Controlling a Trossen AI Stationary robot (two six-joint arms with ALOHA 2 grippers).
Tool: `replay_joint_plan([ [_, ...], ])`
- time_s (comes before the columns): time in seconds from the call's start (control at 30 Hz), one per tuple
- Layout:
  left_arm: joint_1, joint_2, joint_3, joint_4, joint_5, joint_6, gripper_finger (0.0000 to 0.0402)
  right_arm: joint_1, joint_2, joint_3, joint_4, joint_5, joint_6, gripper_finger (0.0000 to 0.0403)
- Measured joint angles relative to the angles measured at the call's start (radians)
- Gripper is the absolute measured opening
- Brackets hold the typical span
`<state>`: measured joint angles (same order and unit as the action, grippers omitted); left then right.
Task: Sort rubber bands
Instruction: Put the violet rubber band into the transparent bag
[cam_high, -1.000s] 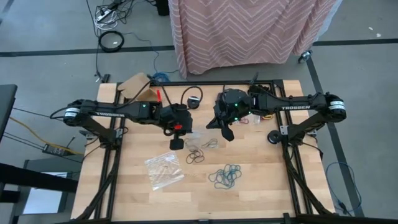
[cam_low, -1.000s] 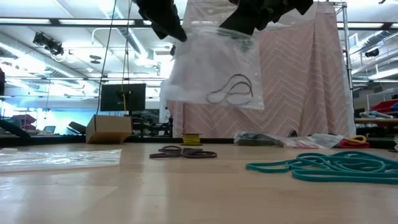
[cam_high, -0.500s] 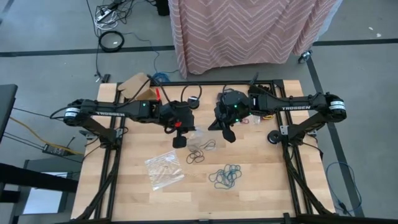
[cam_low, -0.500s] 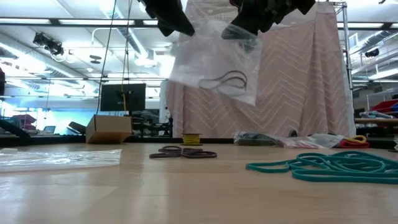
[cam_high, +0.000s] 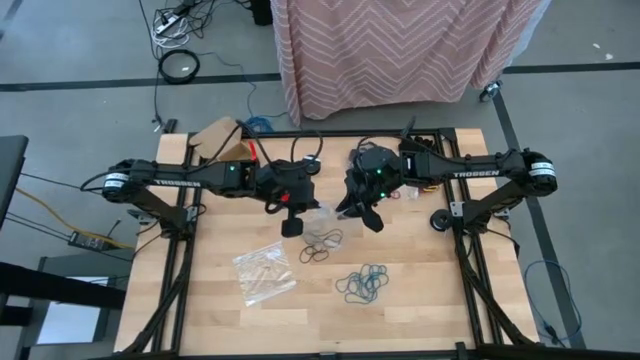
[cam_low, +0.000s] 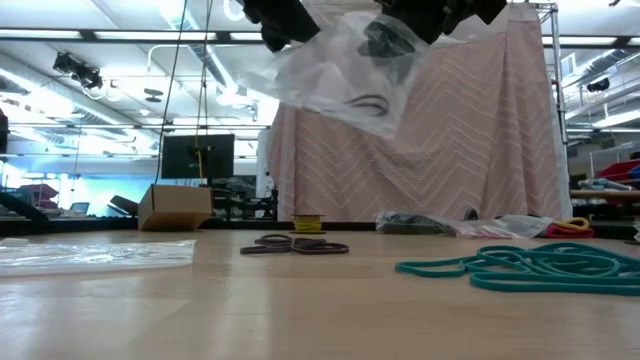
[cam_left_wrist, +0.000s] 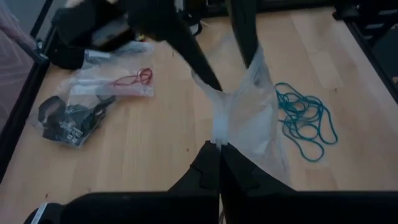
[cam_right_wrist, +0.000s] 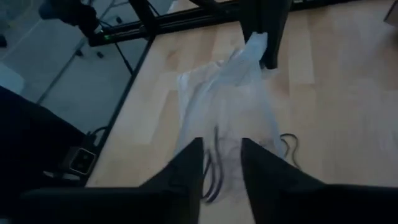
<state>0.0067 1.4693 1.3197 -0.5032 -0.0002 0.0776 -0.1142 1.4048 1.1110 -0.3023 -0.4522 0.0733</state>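
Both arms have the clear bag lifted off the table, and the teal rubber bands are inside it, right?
Not quite. The clear bag is lifted off the table between both arms, but the bands inside it are dark ones. The teal rubber bands lie loose on the table, as the low view shows; the high view has them nearer the front edge.

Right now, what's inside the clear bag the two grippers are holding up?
Inside the clear bag, dark rubber bands show through the plastic, low in the bag. How many cannot be told; folds hide part. The left gripper pinches one edge shut; the right gripper is at the other.
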Motion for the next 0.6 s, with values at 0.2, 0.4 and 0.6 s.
replay_joint_plan([
  [0.2,0.000,0.001,0.000,0.069,0.009,0.000,0.0000,-0.014,0.073,0.001,0.053,-0.084,0.100,0.0180],
  [0.4,0.000,0.039,0.000,0.050,0.045,-0.007,0.0000,-0.008,0.160,0.000,0.232,-0.119,0.225,0.0199],
  [0.6,-0.003,0.073,0.002,0.007,0.092,-0.007,0.0000,0.001,0.162,0.000,0.282,-0.092,0.199,0.0180],
])
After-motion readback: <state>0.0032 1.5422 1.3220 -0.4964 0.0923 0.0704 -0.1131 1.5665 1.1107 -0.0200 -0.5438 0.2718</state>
